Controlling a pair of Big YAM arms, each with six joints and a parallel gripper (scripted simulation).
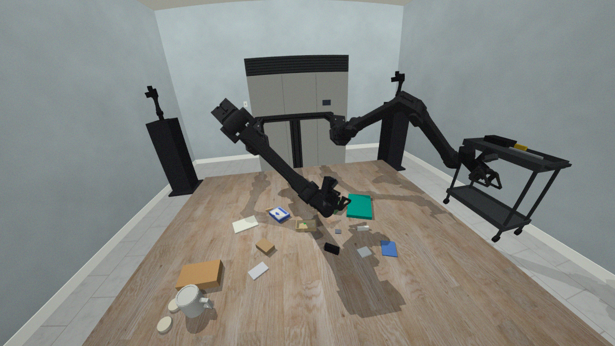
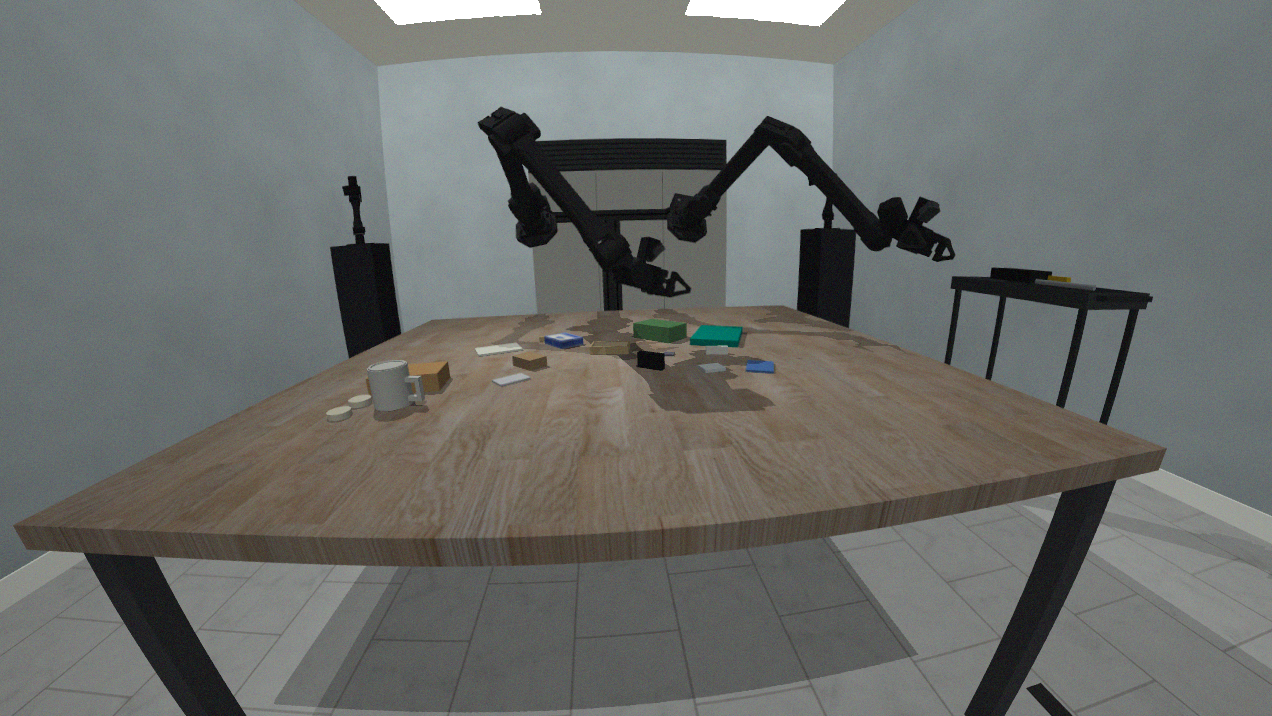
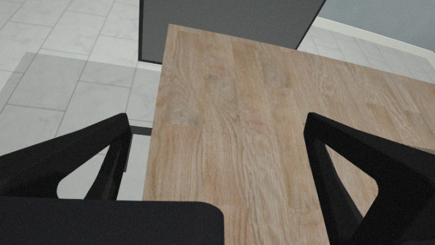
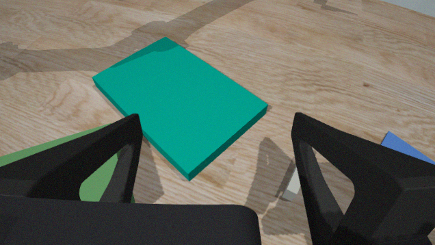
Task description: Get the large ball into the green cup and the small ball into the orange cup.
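Observation:
The wooden puzzle is a small flat wooden box lying on the table near the middle; it also shows in the exterior view. Green shows under its cover, but the balls and cups are too small to tell apart. My right gripper is open and empty, hovering above the table just behind and to the right of the puzzle. In the right wrist view its fingers frame a teal block. My left gripper is open and empty, out past the table's side edge near the cart. The left wrist view shows only the table edge and floor.
Around the puzzle lie a teal block, a green block, a blue box, a black block, a blue tile and small flat pieces. A mug and brown box sit near the front. A black cart stands beside the table.

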